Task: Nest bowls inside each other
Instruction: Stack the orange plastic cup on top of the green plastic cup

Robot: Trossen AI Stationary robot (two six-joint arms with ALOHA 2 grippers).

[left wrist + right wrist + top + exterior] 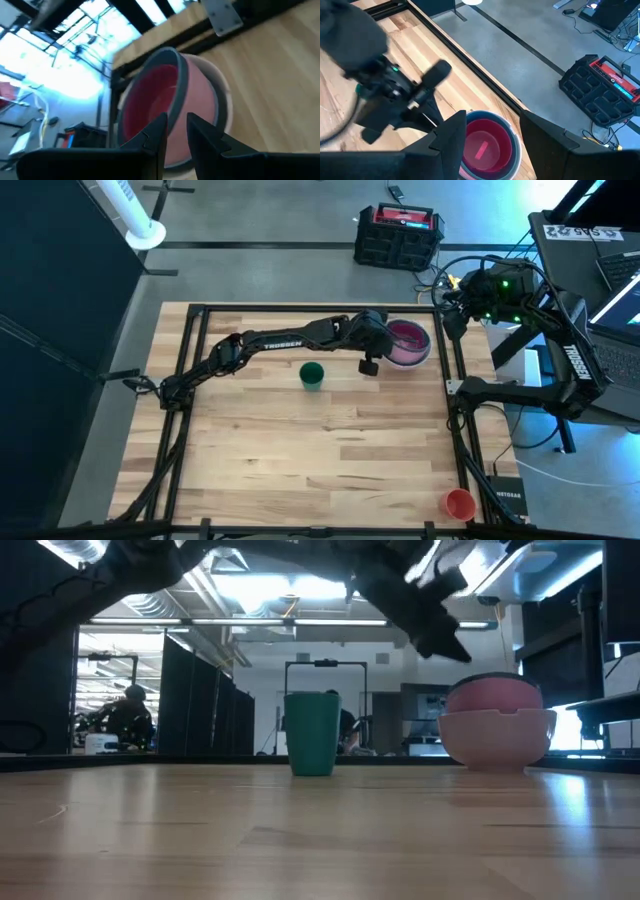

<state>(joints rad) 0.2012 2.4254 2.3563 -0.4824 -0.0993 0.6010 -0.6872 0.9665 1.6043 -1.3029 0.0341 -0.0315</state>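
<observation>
A stack of nested bowls [408, 342] stands on the table at the far right: a pale pink outer bowl [497, 737], a blue-rimmed bowl [181, 75] inside it, and a hot pink bowl [485, 147] innermost. A small teal cup [312, 375] stands alone on its base, left of the stack, also seen in the low view as the teal cup [312, 732]. My left gripper [176, 120] hovers just above and to the left of the stack, narrowly open, nothing between its fingers. My right gripper [492, 122] waits high at the far right, open, looking down on the stack.
A black frame rail [455, 370] runs round the tabletop, close behind and right of the stack. An orange cup [459, 503] stands at the near right corner. A black and red case [398, 235] lies on the floor beyond. Bare wood [320, 460] fills the near half.
</observation>
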